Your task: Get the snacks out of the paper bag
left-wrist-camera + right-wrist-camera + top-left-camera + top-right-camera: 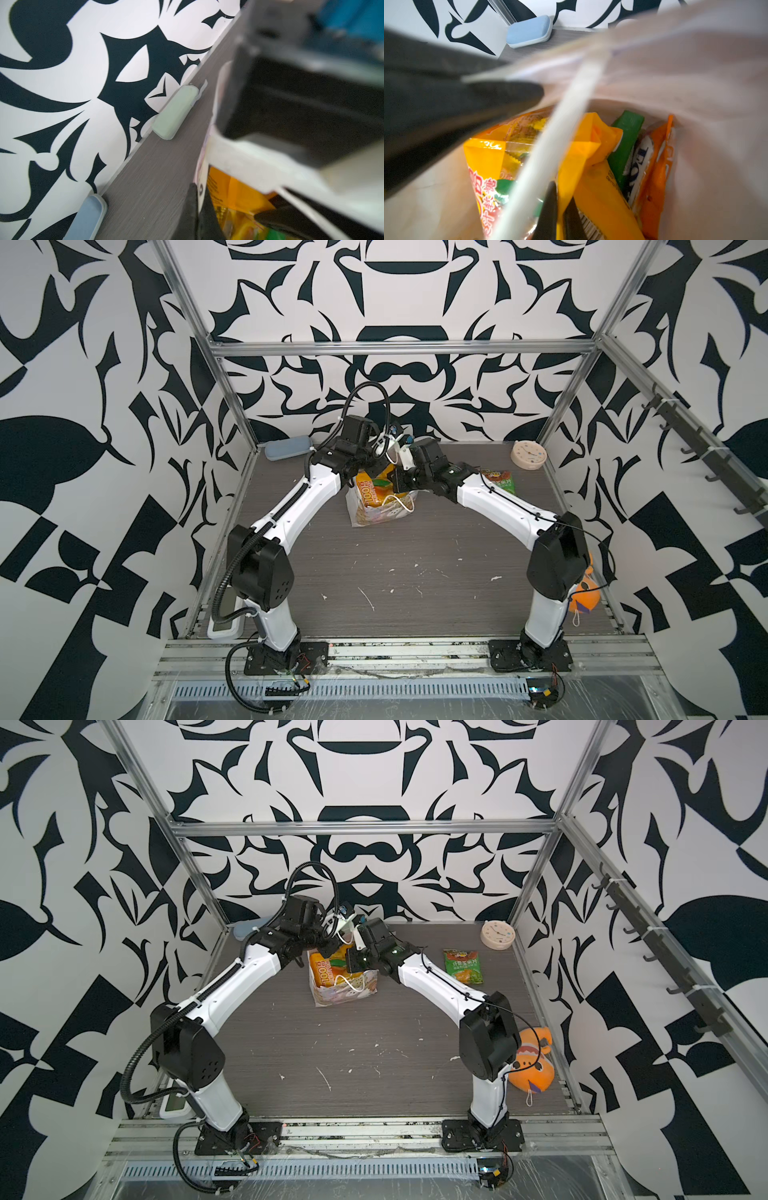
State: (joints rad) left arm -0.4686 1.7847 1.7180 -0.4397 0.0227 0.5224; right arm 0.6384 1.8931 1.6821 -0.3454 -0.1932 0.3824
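On worktop [395,564]: one green packet [463,967] out; left end effector [200,193] clamps paper bag [382,516] rim, right end effector [560,199] pinches yellow packet [579,158] inside.

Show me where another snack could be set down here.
Widest bare patch: front middle of the table, between left arm, right arm and paper bag. A smaller strip runs along the left edge, nearer than the blue case. Crowded: the bag's mouth, where the arms meet, and the right edge with green packet, clock and plush toy.

Glossy plastic snacks [483,158] sit in matt paper bag [706,124].
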